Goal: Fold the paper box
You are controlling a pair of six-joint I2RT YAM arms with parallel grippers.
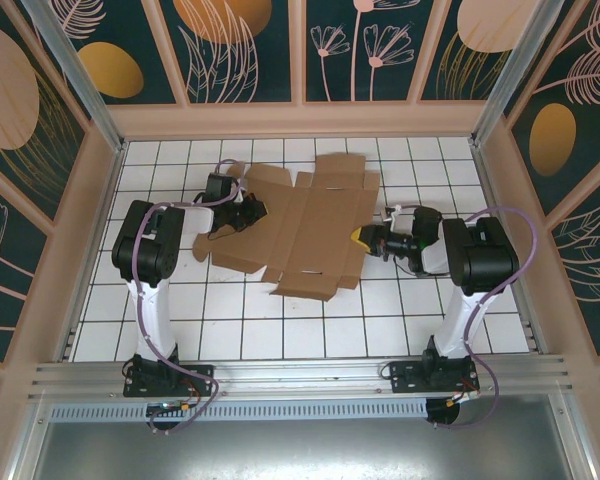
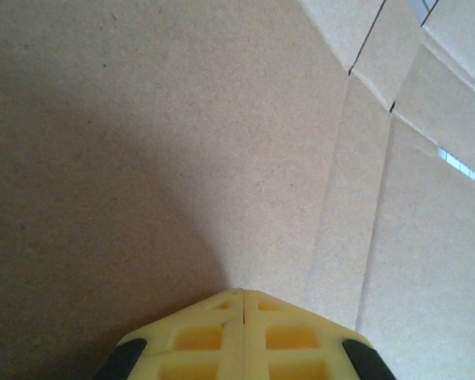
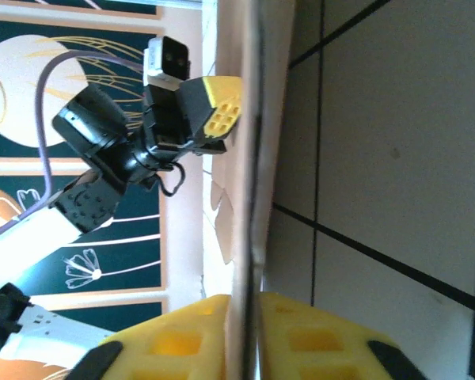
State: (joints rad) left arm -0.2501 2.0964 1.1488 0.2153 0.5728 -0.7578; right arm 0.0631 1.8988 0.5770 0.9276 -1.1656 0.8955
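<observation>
On the white tiled tabletop [image 1: 230, 320], the paper box [image 1: 315, 225] is lying as a creased brown die-cut sheet, the right gripper [image 3: 244, 305] opening around its right edge with 2 yellow fingers [image 3: 317, 340], the left gripper [image 2: 244, 297] sitting pressed together at its left panel.

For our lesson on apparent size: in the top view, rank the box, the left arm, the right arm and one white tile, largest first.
1. box
2. left arm and right arm: alike, so unranked
3. tile
</observation>
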